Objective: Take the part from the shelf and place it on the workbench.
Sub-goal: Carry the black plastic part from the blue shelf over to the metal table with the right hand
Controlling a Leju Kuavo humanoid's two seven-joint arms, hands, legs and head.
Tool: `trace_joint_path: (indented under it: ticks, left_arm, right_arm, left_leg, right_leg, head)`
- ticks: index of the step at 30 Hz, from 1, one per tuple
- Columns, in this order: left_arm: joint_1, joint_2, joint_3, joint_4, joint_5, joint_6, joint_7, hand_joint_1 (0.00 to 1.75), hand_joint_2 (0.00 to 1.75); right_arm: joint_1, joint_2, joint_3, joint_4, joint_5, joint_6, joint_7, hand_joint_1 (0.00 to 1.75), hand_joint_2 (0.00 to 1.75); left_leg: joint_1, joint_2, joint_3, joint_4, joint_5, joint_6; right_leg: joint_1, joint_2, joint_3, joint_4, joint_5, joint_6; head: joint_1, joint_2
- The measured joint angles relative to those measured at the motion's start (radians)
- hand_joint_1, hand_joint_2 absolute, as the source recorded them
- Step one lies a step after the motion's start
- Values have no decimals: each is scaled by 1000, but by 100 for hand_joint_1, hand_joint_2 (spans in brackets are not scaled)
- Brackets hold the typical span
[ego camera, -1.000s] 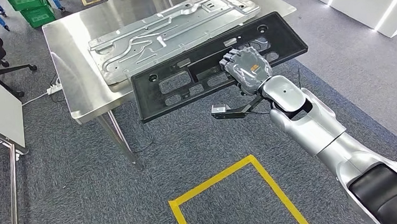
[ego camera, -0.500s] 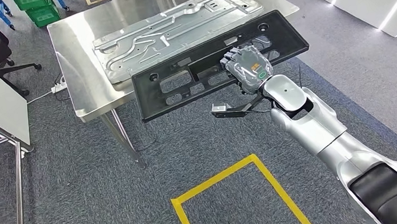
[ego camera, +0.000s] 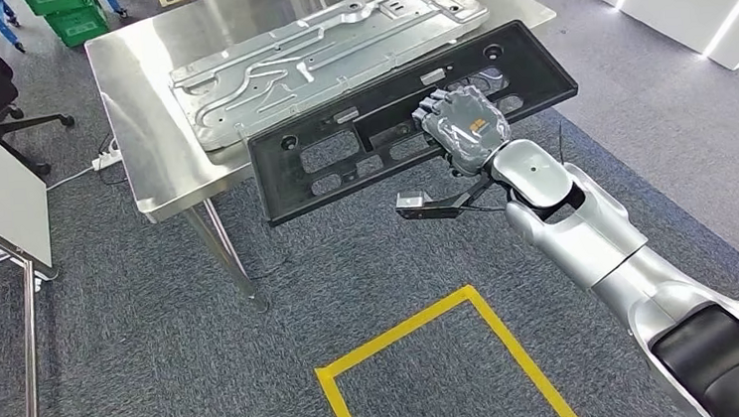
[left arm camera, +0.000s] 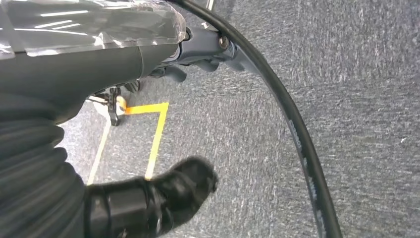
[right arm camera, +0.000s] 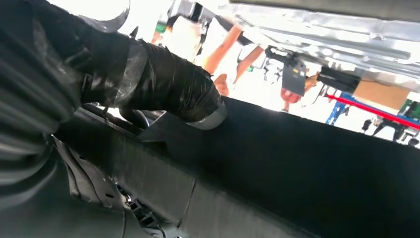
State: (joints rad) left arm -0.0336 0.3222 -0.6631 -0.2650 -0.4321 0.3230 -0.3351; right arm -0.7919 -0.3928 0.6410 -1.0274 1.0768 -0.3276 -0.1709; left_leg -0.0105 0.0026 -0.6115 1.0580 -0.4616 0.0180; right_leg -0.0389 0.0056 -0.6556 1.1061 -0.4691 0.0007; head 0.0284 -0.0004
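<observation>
Beside the steel workbench [ego camera: 138, 97], the right hand's [ego camera: 461, 127] fingers [ego camera: 434, 104] clasp the black part [ego camera: 341, 156].

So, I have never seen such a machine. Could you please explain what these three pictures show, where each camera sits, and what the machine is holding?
This is a humanoid robot with two silver arms, each ending in a hand. The big picture is from a camera high on its body, looking down. There the right hand grips a long black panel with cut-out holes, holding it over the near edge of a steel workbench. A grey pressed metal plate lies on the bench. Yellow tape marks the carpet.

The other two pictures come from cameras at the wrists and are turned. The right wrist view looks along the thumb at the panel's dark surface. The left wrist view looks down at the carpet and tape; that arm hangs, and I cannot tell how the left hand is set.
</observation>
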Motion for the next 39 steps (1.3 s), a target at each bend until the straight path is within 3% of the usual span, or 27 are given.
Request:
trace_joint_path:
  ticks: [2,5,7,8,9,11,13,17,18,21,22,23,25,27,30,33,36,37,38,39]
  left_arm:
    - [2,-2,2,2,0,2,4,0,175]
    - [5,-6,5,4,1,7,11,0,175]
    - [9,-12,10,7,6,7,13,0,175]
    - [10,-15,13,8,11,7,14,0,175]
    - [11,-17,18,9,16,6,14,0,175]
    - [11,-16,29,11,28,4,14,0,175]
    - [10,-14,42,14,40,0,13,0,175]
    - [11,-17,64,16,62,-9,15,0,175]
    - [10,-20,70,17,68,-12,16,0,175]
    - [9,-31,88,17,88,-22,16,0,175]
    - [10,-36,93,17,90,-24,16,0,175]
    - [12,-40,97,17,91,-25,16,0,175]
    - [13,-47,102,17,92,-26,15,0,175]
    - [12,-51,105,17,91,-26,17,0,175]
    - [12,-54,106,18,88,-26,18,0,175]
    - [11,-54,107,19,89,-28,18,0,175]
    - [11,-53,111,21,90,-29,18,0,175]
    - [12,-54,112,21,89,-29,17,0,175]
    - [13,-54,113,22,89,-30,17,0,175]
    - [14,-54,114,23,88,-30,16,0,175]
  right_arm:
    - [0,0,0,-1,1,-1,0,175,175]
    - [3,0,0,-2,3,-2,0,175,175]
    - [7,0,0,-2,4,-2,1,175,175]
    - [9,0,0,-2,4,-1,2,175,175]
    - [9,0,0,-2,4,-1,2,175,175]
    - [8,1,0,-3,4,0,3,175,175]
    - [6,2,0,-3,4,0,3,175,175]
    - [6,3,-1,-3,7,1,4,175,175]
    - [3,3,-1,-2,7,0,5,175,175]
    - [1,4,-2,2,10,0,5,175,175]
    - [3,4,-2,4,10,0,5,175,175]
    - [5,4,-2,6,10,0,5,175,175]
    - [4,4,-2,8,10,0,5,175,175]
    - [3,4,-3,8,10,0,6,175,175]
    - [5,5,-5,9,11,0,7,175,175]
    - [3,5,-6,9,12,-1,8,175,175]
    - [4,6,-7,9,12,-2,8,175,175]
    - [5,6,-7,9,12,-1,8,175,175]
    - [7,7,-7,9,12,-1,8,175,175]
    - [7,7,-7,9,12,-1,8,175,175]
  left_leg:
    - [4,-1,-13,29,-21,-10]
    - [14,-1,-84,183,-103,-27]
    - [17,-1,-118,253,-119,-29]
    - [17,-1,-112,238,-100,-25]
    - [15,-2,-89,189,-68,-18]
    - [8,-2,-23,55,-9,6]
    - [0,0,14,-22,11,26]
    - [-3,4,48,-88,37,41]
    - [-1,5,60,-109,47,43]
    - [1,5,64,-117,54,44]
    - [1,4,61,-109,50,42]
    - [1,3,57,-99,45,40]
    - [3,2,48,-71,29,32]
    - [0,0,34,-39,10,21]
    - [-2,1,21,-17,-2,8]
    - [3,-1,6,14,-27,-10]
    - [14,-1,-71,177,-112,-30]
    - [18,-1,-97,227,-127,-33]
    - [21,-1,-109,247,-125,-35]
    - [22,-1,-103,229,-102,-33]
  right_leg:
    - [-3,-1,1,-6,5,-10]
    - [-4,-2,3,-14,9,-16]
    - [-2,-2,3,-14,9,-17]
    - [-1,-2,3,-14,9,-17]
    - [1,-2,4,-15,9,-17]
    - [4,-3,10,-22,11,-15]
    - [2,-5,17,-35,17,-6]
    - [0,-7,30,-57,21,16]
    - [2,-6,22,-32,3,16]
    - [8,-5,-56,134,-79,15]
    - [9,-5,-75,171,-86,17]
    - [9,-5,-78,173,-75,20]
    - [7,-7,-34,77,-17,22]
    - [8,-7,10,-12,16,17]
    - [14,-2,10,-23,13,0]
    - [6,-3,12,-32,19,-13]
    - [3,-4,13,-37,22,-17]
    - [3,-4,12,-37,21,-17]
    - [3,-5,12,-37,21,-17]
    - [3,-5,13,-37,21,-16]
  head:
    - [-1,0]
    - [-1,0]
    - [-1,0]
    - [-1,0]
    - [-1,0]
    - [-1,0]
    - [-1,0]
    - [-1,0]
    - [-1,0]
    - [0,0]
    - [0,0]
    - [0,0]
    - [0,0]
    - [0,0]
    - [-1,0]
    - [-1,0]
    - [-1,0]
    - [-1,0]
    - [-1,0]
    - [-1,0]
